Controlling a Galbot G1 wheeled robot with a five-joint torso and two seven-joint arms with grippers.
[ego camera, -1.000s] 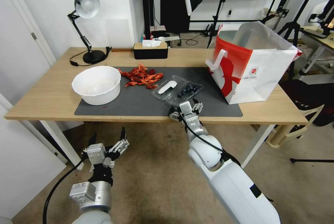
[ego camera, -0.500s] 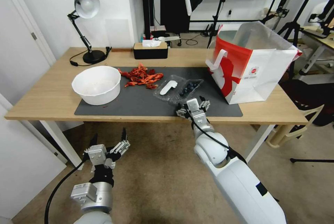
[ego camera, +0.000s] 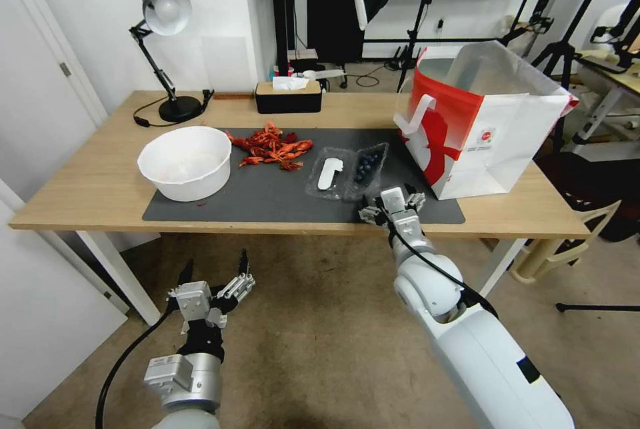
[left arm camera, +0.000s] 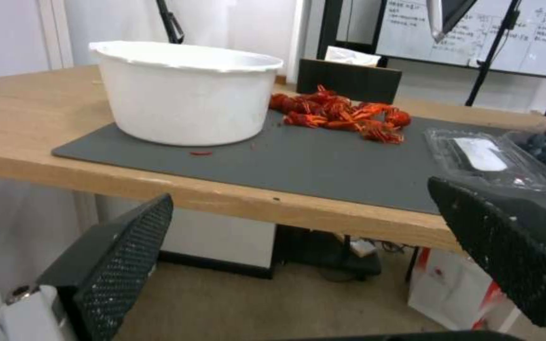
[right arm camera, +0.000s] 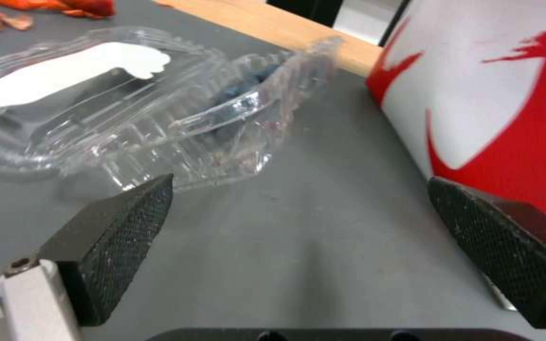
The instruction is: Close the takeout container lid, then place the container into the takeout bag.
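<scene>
Ridged clear plastic clamshell takeout container (ego camera: 349, 172) lay open on my desk's grey mat (ego camera: 267, 199), nudged toward the glossy red-and-white paper takeout bag (ego camera: 480, 129); my right end effector (ego camera: 390, 201), spread, had shifted right.

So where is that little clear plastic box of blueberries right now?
In the head view, the small clear plastic clamshell box lies open on the dark grey mat, between the red crayfish pile and the red-and-white paper bag.

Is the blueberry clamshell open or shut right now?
Open: the lid, with its white label facing up, lies flat beside the blueberry half of the takeout container.
</scene>
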